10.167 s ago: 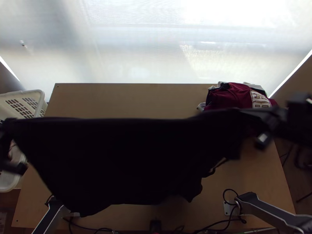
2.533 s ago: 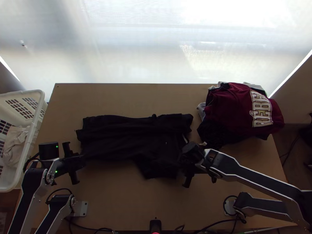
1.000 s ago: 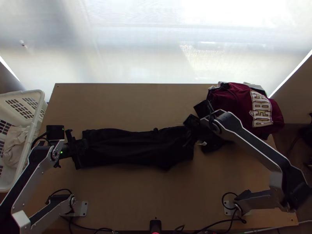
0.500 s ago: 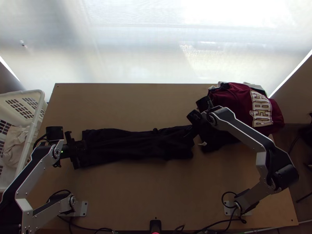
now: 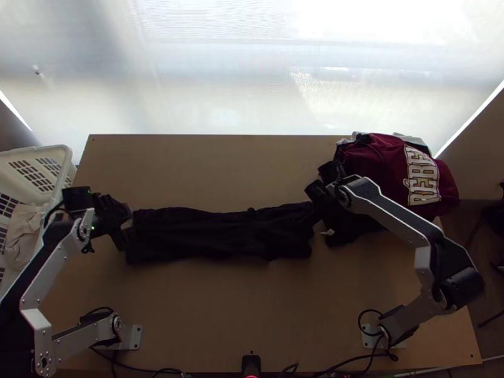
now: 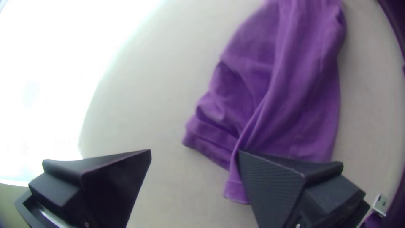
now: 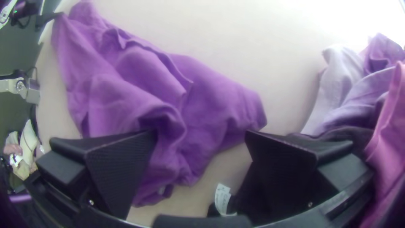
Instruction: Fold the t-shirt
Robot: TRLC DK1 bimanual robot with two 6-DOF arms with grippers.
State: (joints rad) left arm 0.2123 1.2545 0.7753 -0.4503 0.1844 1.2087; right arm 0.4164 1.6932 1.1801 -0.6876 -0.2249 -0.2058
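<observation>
Shifted since half a second ago: the left arm's black gripper (image 6: 194, 153) has turned and moved farther from the table's near edge, and the nearby end of the black t-shirt in soft-looking cloth (image 5: 217, 234) has drawn in slightly, while the right arm has hardly moved. At that left end the jaws stand wide with nothing gripped, one side of them over the shirt's layered corner; whether they touch it I cannot tell. I judge the fabric light, limp and not fragile, likely to sag between holds and let an upper layer slide, so that end is best pinched at the stacked hem corners, all layers together. Its middle would droop if lifted from one end only. At the right end, the right arm's black gripper (image 7: 201, 131) also has its jaws wide and empty above the cloth; a deep bite past the loose ruffles should hold better than the edge. As for looks, the shirt lies across the light wooden desk (image 5: 252, 315) as a long, narrow strip: left end layered and fairly squared, middle creased lengthwise, right end rumpled into soft folds, near the maroon garment with white lettering (image 5: 384, 165).
</observation>
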